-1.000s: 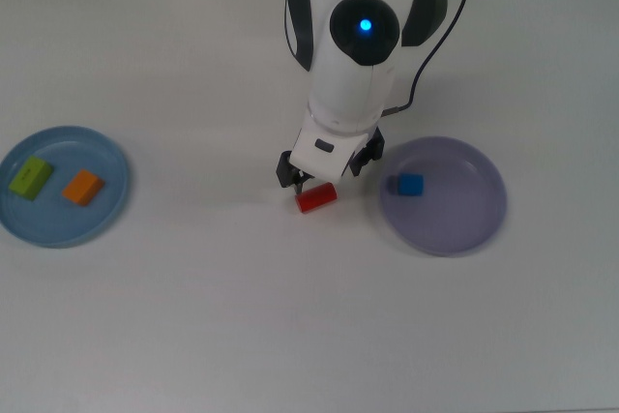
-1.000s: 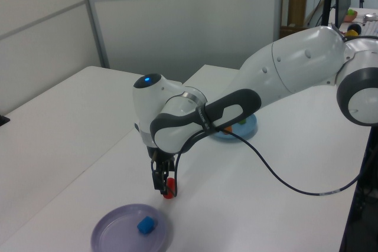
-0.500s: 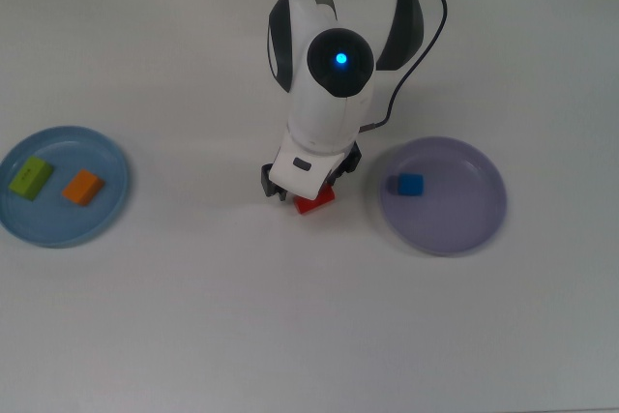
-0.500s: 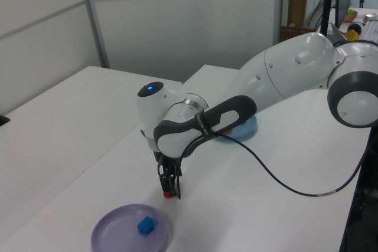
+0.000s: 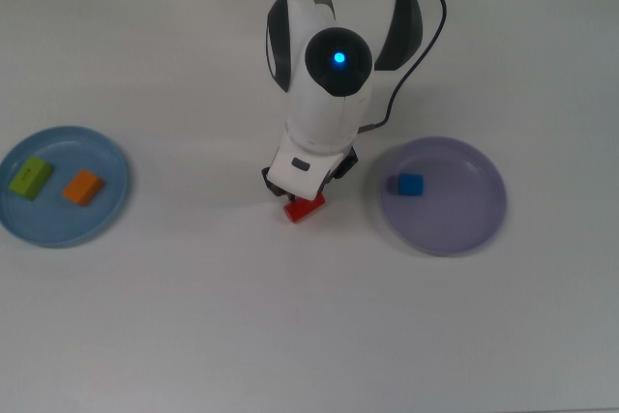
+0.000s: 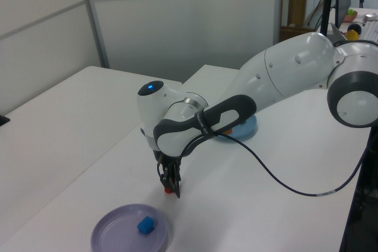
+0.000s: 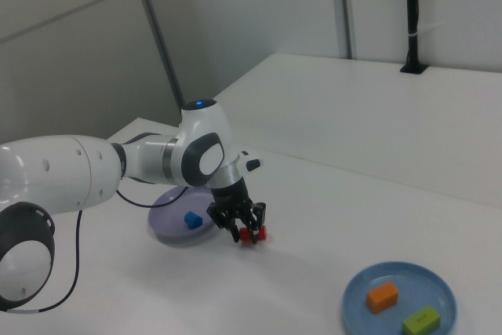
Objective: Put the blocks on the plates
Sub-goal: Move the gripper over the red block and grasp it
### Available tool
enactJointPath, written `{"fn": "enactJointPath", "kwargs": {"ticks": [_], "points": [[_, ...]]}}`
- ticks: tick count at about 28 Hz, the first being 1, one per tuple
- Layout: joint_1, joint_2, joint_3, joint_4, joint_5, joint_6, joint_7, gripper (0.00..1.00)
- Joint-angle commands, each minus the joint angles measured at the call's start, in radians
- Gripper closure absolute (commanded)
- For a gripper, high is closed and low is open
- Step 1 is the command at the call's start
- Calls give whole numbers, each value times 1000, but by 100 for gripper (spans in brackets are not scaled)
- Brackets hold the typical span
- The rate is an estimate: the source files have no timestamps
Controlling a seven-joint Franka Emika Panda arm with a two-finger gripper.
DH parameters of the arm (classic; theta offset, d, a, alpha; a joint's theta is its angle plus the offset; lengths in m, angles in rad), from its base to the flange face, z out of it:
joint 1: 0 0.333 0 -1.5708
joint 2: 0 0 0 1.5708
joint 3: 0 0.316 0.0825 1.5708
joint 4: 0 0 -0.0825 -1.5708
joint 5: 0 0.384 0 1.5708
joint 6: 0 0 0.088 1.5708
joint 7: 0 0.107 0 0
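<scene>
A red cylinder (image 5: 304, 208) lies on its side on the white table between the two plates. My gripper (image 5: 303, 198) is lowered over it, open, with a finger on either side; the right view shows the red cylinder (image 7: 252, 234) between the spread fingers. On the top view's right, the lavender plate (image 5: 484, 229) holds a blue cube (image 5: 411, 184). On the top view's left, the light blue plate (image 5: 106, 205) holds a lime-green block (image 5: 31, 177) and an orange block (image 5: 83, 187).
The white arm (image 5: 334, 74) reaches in from the top view's far edge, trailing a black cable (image 5: 426, 36). Grey wall panels (image 6: 177, 22) stand behind the table in the left view. A black post (image 7: 411, 13) stands on a neighbouring table.
The gripper has shifted toward the top view's left and come down around the red cylinder. The cylinder has slid slightly left and toward the near edge.
</scene>
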Motion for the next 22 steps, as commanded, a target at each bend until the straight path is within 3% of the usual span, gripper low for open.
{"fn": "enactJointPath", "kwargs": {"ticks": [1,9,19,20,21,22], "points": [[-2,-7,0,-6,-3,18,-25,0],[-8,-4,-2,-3,-48,24,-42,0],[-14,29,-2,-3,-51,141,-51,0],[-14,36,-2,-3,-51,141,-51,1],[-17,39,-2,-3,-52,141,-54,12],[-17,39,-2,-3,-52,141,-56,13]]}}
